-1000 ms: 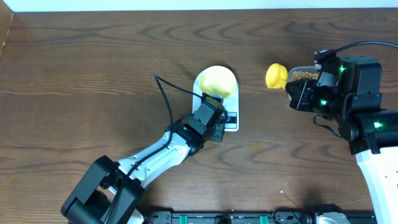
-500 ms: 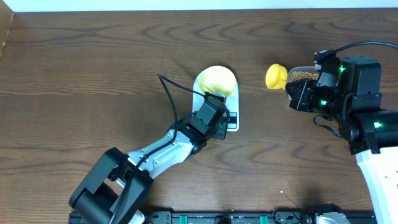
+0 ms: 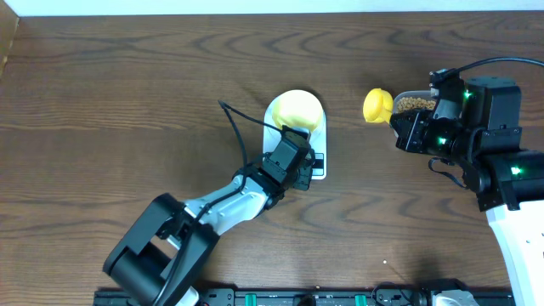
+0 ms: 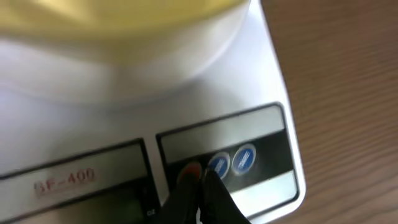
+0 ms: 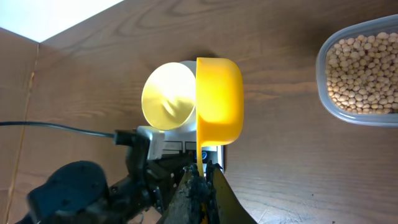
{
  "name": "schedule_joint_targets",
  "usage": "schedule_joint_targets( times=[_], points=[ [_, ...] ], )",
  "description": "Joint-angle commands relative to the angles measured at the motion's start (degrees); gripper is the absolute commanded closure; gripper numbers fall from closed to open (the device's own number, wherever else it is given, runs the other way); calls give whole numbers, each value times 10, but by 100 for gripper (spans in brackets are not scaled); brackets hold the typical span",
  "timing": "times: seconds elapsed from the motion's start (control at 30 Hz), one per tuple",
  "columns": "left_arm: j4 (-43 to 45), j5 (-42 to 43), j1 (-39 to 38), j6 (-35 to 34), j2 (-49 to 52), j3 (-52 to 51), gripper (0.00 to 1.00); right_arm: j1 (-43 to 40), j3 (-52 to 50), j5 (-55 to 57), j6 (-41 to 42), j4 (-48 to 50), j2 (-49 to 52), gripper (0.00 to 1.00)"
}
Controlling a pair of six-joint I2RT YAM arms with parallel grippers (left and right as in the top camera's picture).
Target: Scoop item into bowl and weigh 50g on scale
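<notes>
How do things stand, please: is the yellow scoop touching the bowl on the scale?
Apart. The overhead view shows bare table between the scoop and the bowl.

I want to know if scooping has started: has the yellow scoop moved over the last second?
No. The yellow scoop keeps its place in the overhead view, with the same gap to the right of the scale.

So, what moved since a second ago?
The left arm's lower part swung right, closer to the scale, while the shut left gripper kept its tips at the buttons. Nothing grabbed or dropped. The bowl, the beans and the right gripper holding the yellow scoop stayed put.
</notes>
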Motion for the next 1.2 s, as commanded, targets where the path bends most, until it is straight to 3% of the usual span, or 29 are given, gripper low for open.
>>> schedule_joint_targets(
  times=[0.0, 0.17, 0.77, 1.17],
  points=[
    [0, -7, 2, 8, 14, -2, 93, -4, 14, -3, -9, -3, -5, 99],
    [-1, -49, 3, 10, 14, -2, 93, -4, 14, -3, -9, -2, -5, 99],
    [-16, -50, 2, 18, 37, -2, 93, -4, 14, -3, -9, -2, -5, 99],
    [-82, -70, 3, 18, 49, -2, 93, -4, 14, -3, -9, -2, -5, 99]
  ],
)
